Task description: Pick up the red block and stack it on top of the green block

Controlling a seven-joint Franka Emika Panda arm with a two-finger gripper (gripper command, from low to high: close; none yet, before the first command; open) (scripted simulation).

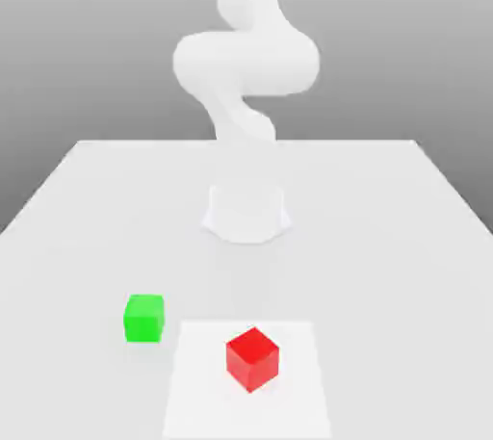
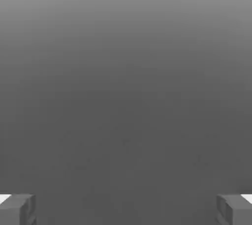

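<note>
The white table (image 1: 404,236) carries two cubes near its front edge. The red block (image 1: 252,358) rests on a slightly brighter square patch (image 1: 298,400) of the surface, turned so that one vertical edge faces the exterior camera. The green block (image 1: 144,318) sits on the plain table just beside that patch, toward the exterior view's left, apart from the red block and with one flat face toward the camera. Neither cube touches the other.

The robot arm (image 1: 246,63) rises from a round base (image 1: 246,212) at mid-table, behind both cubes. Its upper part is cut off by the frame's top edge, and its pale body blends with the table, so link outlines are hard to make out.

In the hand view, the gripper (image 2: 126,209) shows as two grey fingertips (image 2: 17,208), each cropped at a lower corner. The jaws stand fully apart with nothing between them. Beyond them lies a featureless grey gradient; no surface detail can be told there.
</note>
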